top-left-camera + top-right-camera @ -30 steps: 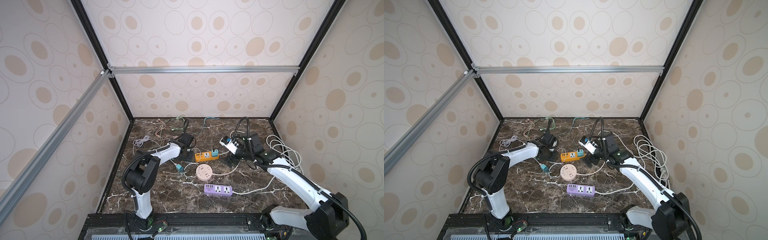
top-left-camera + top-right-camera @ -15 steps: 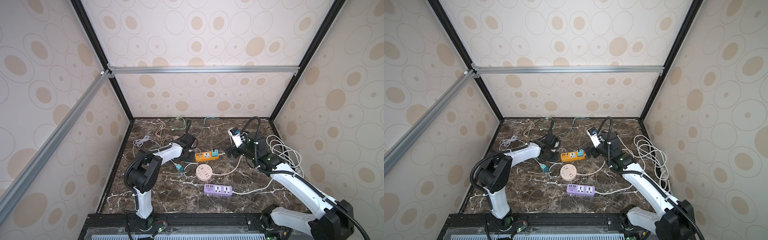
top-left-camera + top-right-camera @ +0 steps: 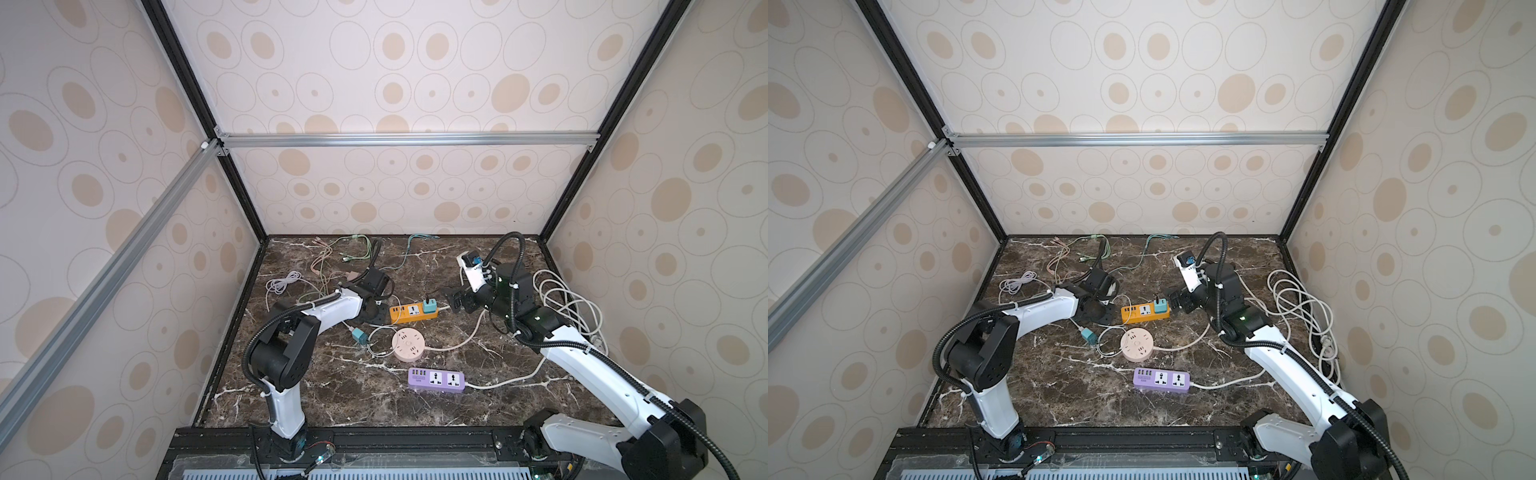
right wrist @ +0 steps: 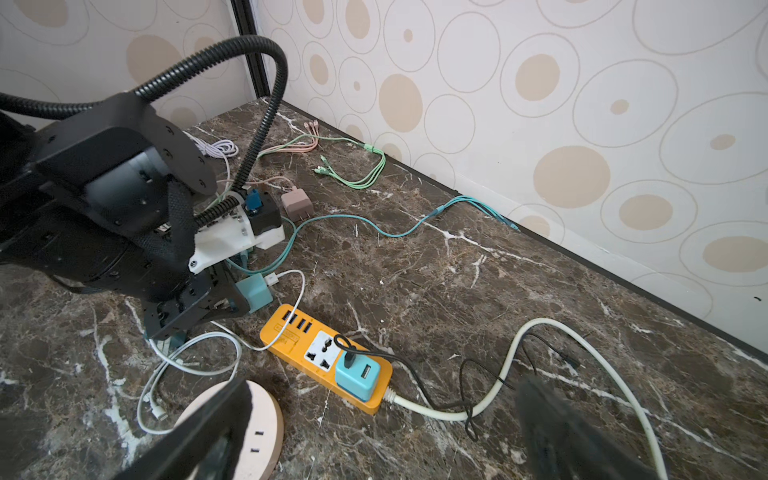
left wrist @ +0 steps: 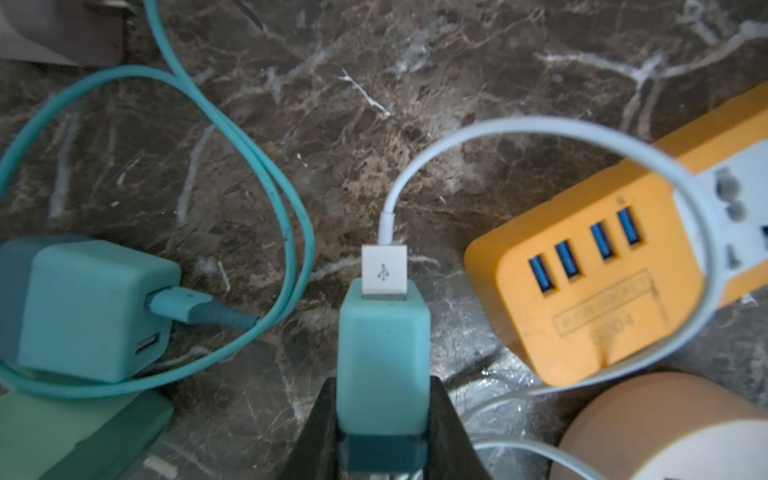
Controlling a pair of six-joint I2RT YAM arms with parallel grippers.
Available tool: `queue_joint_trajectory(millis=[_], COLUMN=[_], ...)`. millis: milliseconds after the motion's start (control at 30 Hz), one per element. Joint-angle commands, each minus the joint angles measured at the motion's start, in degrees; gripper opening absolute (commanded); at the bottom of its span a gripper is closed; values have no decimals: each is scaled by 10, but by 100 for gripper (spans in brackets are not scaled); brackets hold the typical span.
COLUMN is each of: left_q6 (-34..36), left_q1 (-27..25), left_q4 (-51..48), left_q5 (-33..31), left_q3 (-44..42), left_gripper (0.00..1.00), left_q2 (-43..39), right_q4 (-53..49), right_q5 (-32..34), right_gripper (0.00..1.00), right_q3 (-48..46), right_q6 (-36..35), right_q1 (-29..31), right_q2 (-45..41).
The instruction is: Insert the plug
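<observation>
My left gripper (image 5: 382,384) is shut on a teal charger plug (image 5: 382,349), one black finger flat against each side. A white USB cable (image 5: 540,129) runs from the plug's front end. The plug sits low over the marble, just left of the orange power strip (image 5: 582,291), which also shows in both top views (image 3: 413,312) (image 3: 1145,313). From the right wrist view, the left gripper (image 4: 224,299) holds the teal plug (image 4: 255,291) beside the strip's USB end (image 4: 291,322). My right gripper (image 4: 386,440) hangs open and empty to the right of the strip (image 3: 455,301).
Another teal adapter (image 4: 358,376) is plugged into the orange strip's far socket. A round pink power strip (image 3: 408,344) and a purple strip (image 3: 435,379) lie nearer the front. Loose chargers and cables lie around the left gripper (image 5: 95,307), and a white cord coil (image 3: 569,299) lies at right.
My right wrist has lifted and drawn back a little towards the rear right. The left arm has stayed by the orange strip while its jaws narrowed onto the teal plug.
</observation>
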Motion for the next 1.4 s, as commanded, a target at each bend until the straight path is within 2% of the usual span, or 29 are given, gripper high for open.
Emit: queue_joint_trajectory(millis=[0, 133, 333, 433, 533, 600, 667, 733, 867, 1000, 1033, 1067, 1100, 1167, 1267, 1367], left_q6=[-3, -15, -19, -16, -18, -23, -26, -27, -30, -33, -34, -34, -34, -34, -37, -30], left_q1=[2, 10, 13, 14, 13, 14, 14, 14, 15, 16, 16, 16, 16, 18, 28, 30], left_q4=[34, 50, 80, 80, 72, 66, 58, 52, 46, 41, 38, 36, 34, 31, 27, 11], left_q5=[-25, -42, 9, 37, 52, 53, 51, 48, 45, 53, 54, 54, 54, 48, 51, 63], left_q3=[-11, -11, 34, 72, 103, 122, 138, 151, 160, 161, 161, 161, 160, 155, 151, 159], left_gripper=[0, 0, 0, 0, 0, 0, 0, 0, 0, 0, 0, 0, 0, 0, 0, 0], left_q2=[-58, -104, -167, -174, -172, -168, -165, -162, -161, -166, -168, -170, -172, -181, -200, -217], right_q4=[7, 8, 36, 41, 87, 116, 133, 149, 227, 283, 298, 318, 336, 365, 376, 353], right_q5=[-8, -32, -175, -202, -217, -258, -282, -283, -295, -212, -207, -203, -189, -154, -133, -124], right_gripper=[100, 100, 99, 98, 98, 98, 98, 99, 100, 98, 95, 88, 79, 53, 27, 9], right_q3=[19, 28, 48, 70, 77, 85, 86, 78, 62, 67, 71, 73, 71, 74, 82, 99], right_q6=[36, 43, 45, 50, 70, 79, 57, 19, 6, -15, -19, -24, -26, -18, -12, -32], right_q1=[1, 0, 4, 18, 33, 41, 57, 74, 93, 115, 116, 119, 123, 126, 125, 123], right_q2=[12, 29, 85, 128, 164, 188, 204, 215, 246, 289, 303, 316, 325, 338, 340, 333])
